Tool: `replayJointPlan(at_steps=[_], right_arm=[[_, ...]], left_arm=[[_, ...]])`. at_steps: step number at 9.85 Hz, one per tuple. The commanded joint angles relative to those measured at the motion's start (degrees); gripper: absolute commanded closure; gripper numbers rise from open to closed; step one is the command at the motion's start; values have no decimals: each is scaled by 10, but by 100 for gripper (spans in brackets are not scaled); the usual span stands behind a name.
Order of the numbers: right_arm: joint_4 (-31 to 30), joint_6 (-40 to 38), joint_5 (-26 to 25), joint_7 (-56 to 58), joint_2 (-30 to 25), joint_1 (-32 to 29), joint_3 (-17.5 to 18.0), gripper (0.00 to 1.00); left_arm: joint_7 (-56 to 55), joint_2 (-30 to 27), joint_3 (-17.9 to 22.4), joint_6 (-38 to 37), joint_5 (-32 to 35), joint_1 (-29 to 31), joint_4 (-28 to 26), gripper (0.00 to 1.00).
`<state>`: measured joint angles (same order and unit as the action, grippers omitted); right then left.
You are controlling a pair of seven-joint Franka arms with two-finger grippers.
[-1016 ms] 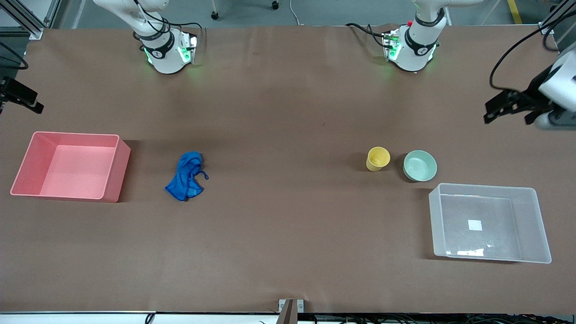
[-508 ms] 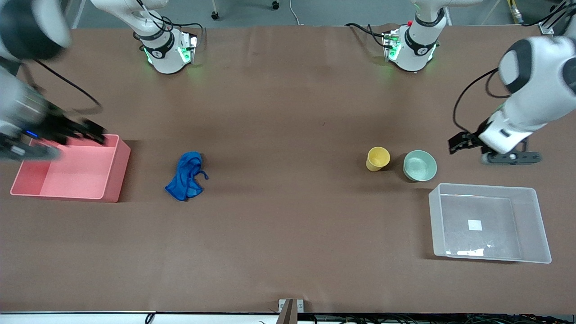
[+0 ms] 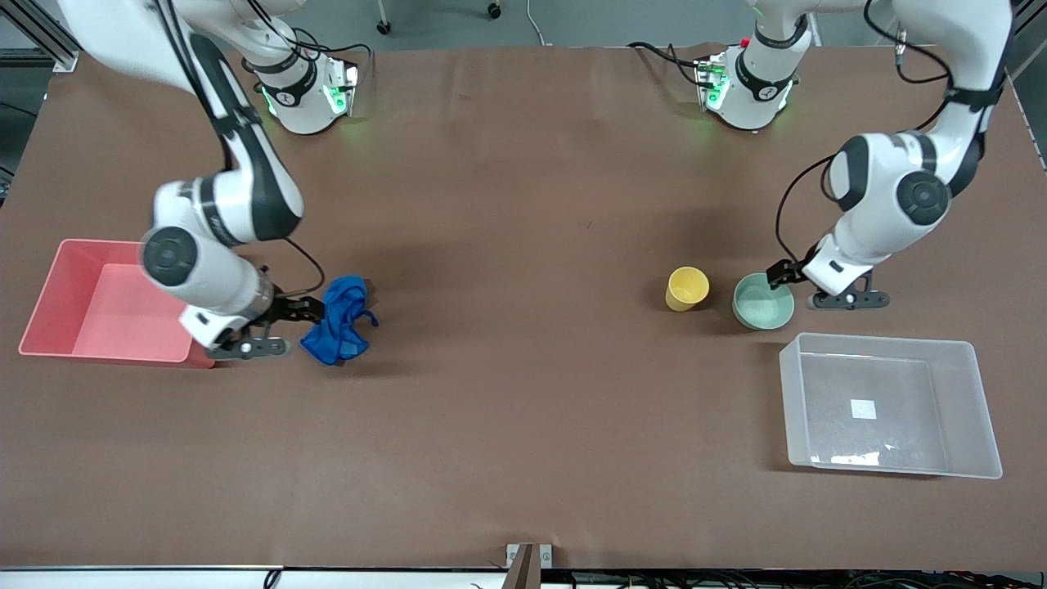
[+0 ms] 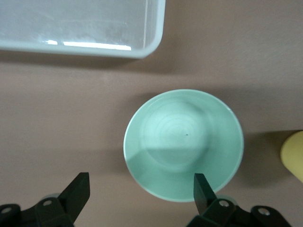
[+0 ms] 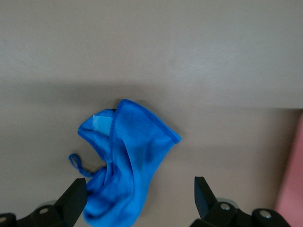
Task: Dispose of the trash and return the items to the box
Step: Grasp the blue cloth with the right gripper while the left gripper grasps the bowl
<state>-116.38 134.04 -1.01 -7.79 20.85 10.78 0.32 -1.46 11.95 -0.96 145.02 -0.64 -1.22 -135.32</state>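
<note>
The trash, a crumpled blue cloth (image 3: 337, 321) (image 5: 128, 156), lies on the brown table beside the pink tub. My right gripper (image 3: 313, 310) (image 5: 139, 189) hangs open over the cloth's end nearest that tub, and part of the cloth shows between its fingers. The items, a yellow cup (image 3: 686, 288) (image 4: 293, 156) and a mint-green bowl (image 3: 763, 302) (image 4: 183, 142), stand side by side. My left gripper (image 3: 779, 276) (image 4: 141, 182) is open above the bowl's rim, one finger over the bowl and one over bare table. The clear box (image 3: 883, 339) (image 4: 71, 46) sits nearer the front camera than the bowl.
A pink rectangular tub (image 3: 49, 294) (image 5: 291, 189) stands at the right arm's end of the table, partly covered by the right arm's wrist. The clear box has a small white label (image 3: 864, 409) on its floor. Brown tabletop stretches between cloth and cup.
Both arms have swung in from the table's ends. The right gripper went over the pink tub to the cloth, the left gripper to above the bowl. Nothing on the table moved.
</note>
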Motion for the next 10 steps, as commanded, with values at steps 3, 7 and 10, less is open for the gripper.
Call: replayJointPlan(at_steps=[3,7,10], right_arm=[[-43,51,-9,-74,34,26,-3,3],[-45,60,-8,-76,50,22,-3,83],[-38,53,-5,-115,45,24,-3,99]], left_arm=[[11,79,1,80,2,18,6,56],[2,84,0,101,2,17,8,99],[7,11,0,35,2,17,13,99]])
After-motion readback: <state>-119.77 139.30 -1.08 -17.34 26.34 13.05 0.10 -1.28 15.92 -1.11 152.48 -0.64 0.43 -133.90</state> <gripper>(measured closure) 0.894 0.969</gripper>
